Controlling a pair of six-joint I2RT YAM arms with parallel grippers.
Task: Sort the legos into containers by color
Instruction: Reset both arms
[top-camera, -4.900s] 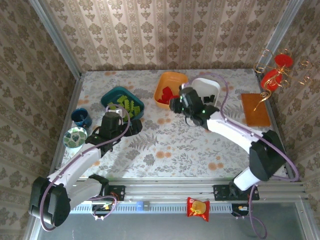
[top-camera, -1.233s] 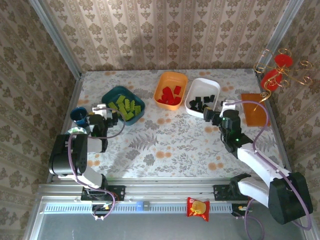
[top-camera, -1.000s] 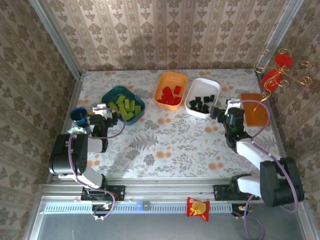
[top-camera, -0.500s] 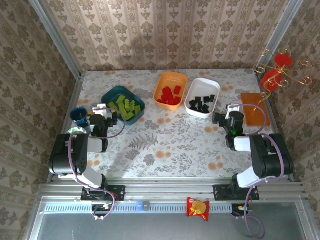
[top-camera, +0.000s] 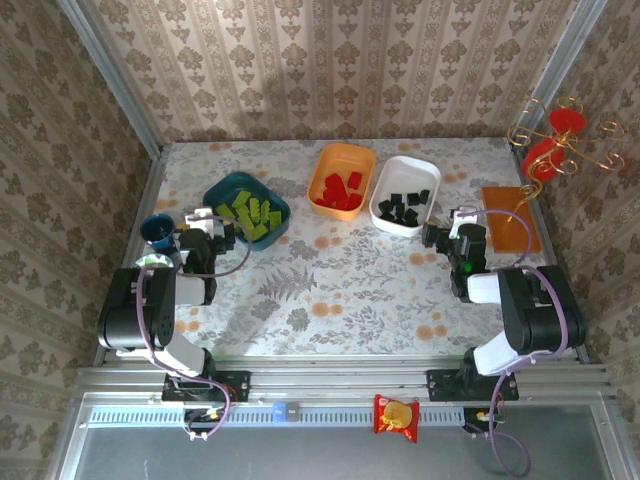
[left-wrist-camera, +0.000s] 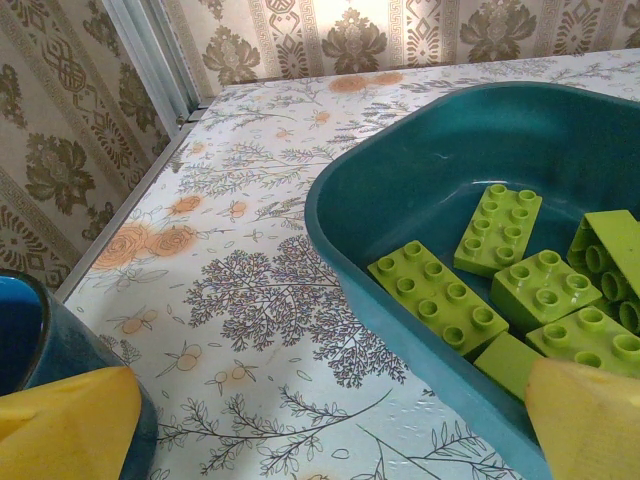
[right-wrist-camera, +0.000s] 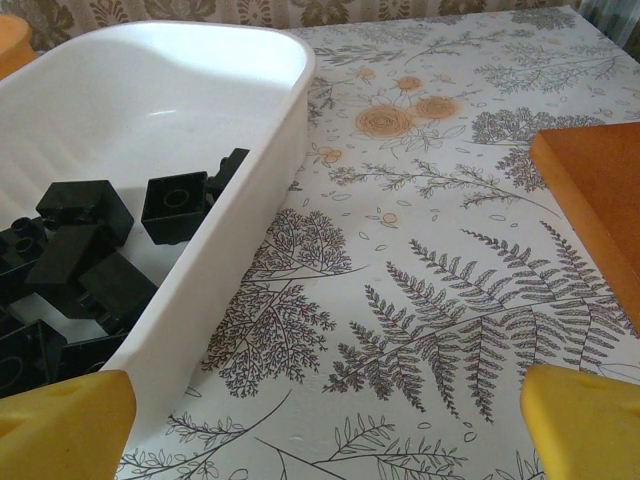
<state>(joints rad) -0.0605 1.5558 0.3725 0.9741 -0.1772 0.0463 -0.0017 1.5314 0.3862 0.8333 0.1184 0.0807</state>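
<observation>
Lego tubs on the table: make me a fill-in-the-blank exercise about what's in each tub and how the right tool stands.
The legos in the dark teal tub are lime ____.
The legos in the orange tub are ____.
The legos in the white tub are ____.
The right tool, beside the white tub, stands ____ and holds nothing.
Missing words: green, red, black, open.

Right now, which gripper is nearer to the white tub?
Right. The right gripper sits just beside the white tub; the left gripper is by the teal tub.
</observation>
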